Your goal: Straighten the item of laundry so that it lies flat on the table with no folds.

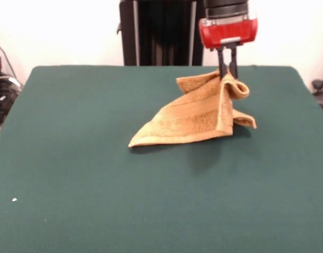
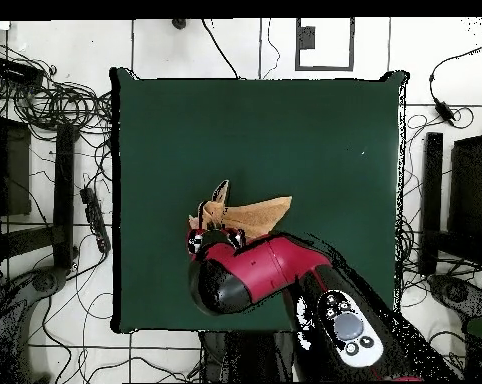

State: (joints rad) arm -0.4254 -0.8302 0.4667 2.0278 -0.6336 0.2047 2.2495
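Observation:
The golden-tan towel point(image 1: 196, 113) is bunched and folded on the dark green table point(image 1: 98, 174). Its upper right corner is lifted off the table and curls over at the top; the lower left corner rests on the cloth. My gripper point(image 1: 228, 71) comes down from above and is shut on that raised corner of the towel. In the overhead view the towel point(image 2: 250, 214) sticks out from under the red arm; the gripper point(image 2: 213, 238) is mostly hidden there. No label tag shows.
The robot's black pedestal point(image 1: 161, 31) stands at the table's far edge. Cables and black stands point(image 2: 45, 180) lie on the floor around the table. A small white speck point(image 1: 14, 200) lies on the table near the front left.

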